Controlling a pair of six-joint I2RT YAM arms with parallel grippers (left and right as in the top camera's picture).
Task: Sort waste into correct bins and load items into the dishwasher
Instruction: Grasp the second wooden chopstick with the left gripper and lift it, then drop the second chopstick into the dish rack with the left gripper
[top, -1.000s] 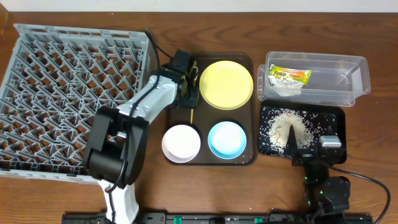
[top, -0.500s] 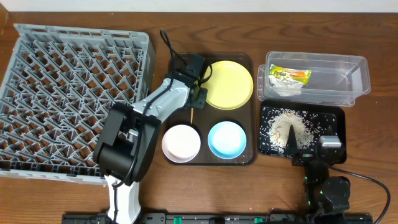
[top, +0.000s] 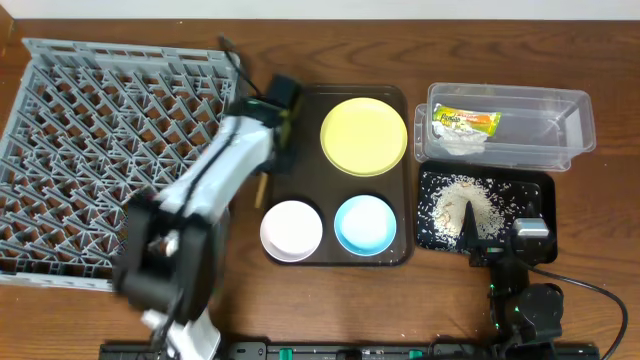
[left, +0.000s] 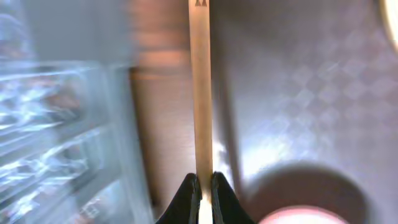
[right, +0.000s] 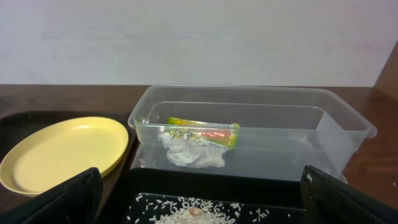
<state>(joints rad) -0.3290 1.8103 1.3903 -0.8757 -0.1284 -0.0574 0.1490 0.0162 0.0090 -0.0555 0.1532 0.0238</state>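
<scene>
- The left end effector (left: 204, 186) is pinched shut on a chopstick (left: 200, 93). It grips one end, so the rest runs straight out ahead of the fingers. That hold probably leaves the free end ready to slip between pegs.
- It hangs over the gap between the rack (top: 100, 150) and the brown tray (top: 312, 105), which suits a carry toward the rack.
- The chopstick is thin, straight, pale wood with a small dark mark near its far end. The wrist view is clear enough to show a single stick.
- The right end effector (right: 199, 208) is spread wide and empty, low beside the black tray (top: 540, 190), out of the way.
- The plate (top: 363, 136), white bowl (top: 291, 228) and blue bowl (top: 362, 223) sit on the brown tray, not yet loaded.
- The wrapper (top: 466, 121) and scraps (top: 458, 145) lie in the tub (top: 560, 120), and rice (top: 465, 205) lies on the black tray, so the waste looks sorted.
</scene>
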